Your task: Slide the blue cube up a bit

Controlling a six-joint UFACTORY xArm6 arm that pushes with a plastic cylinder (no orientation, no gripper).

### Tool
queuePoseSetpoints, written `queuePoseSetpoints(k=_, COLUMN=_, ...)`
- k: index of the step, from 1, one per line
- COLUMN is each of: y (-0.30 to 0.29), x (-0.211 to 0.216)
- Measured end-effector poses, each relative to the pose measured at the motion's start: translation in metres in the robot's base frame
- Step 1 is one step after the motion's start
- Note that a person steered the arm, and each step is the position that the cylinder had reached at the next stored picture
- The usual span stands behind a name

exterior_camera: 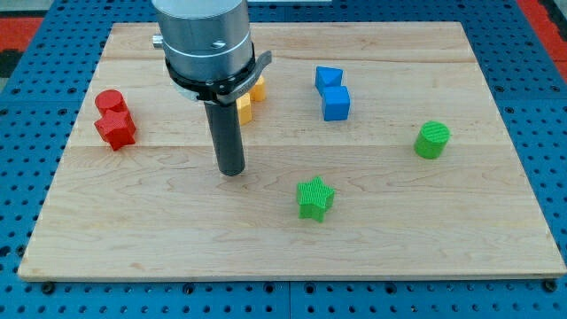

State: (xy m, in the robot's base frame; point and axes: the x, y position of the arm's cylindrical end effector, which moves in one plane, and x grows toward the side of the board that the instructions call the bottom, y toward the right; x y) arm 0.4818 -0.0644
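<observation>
The blue cube sits right of the board's middle, toward the view's top. Another blue block, of irregular shape, touches it just above and to the left. My tip rests on the board well to the left of and below the blue cube, with open wood between them. The arm's grey body rises above the tip and hides part of the board's top.
A red cylinder and a red block sit at the left. Yellow blocks lie partly hidden behind the rod. A green star lies below centre. A green cylinder stands at the right. The wooden board ends at a blue pegboard.
</observation>
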Motion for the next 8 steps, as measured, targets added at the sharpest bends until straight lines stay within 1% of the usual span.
queuePoseSetpoints(k=1, y=0.027, x=-0.003)
queuePoseSetpoints(k=3, y=0.1, x=-0.039)
queuePoseSetpoints(k=5, y=0.114, x=-0.082)
queuePoseSetpoints(k=7, y=0.159, x=-0.082)
queuePoseSetpoints(k=8, y=0.178, x=-0.061)
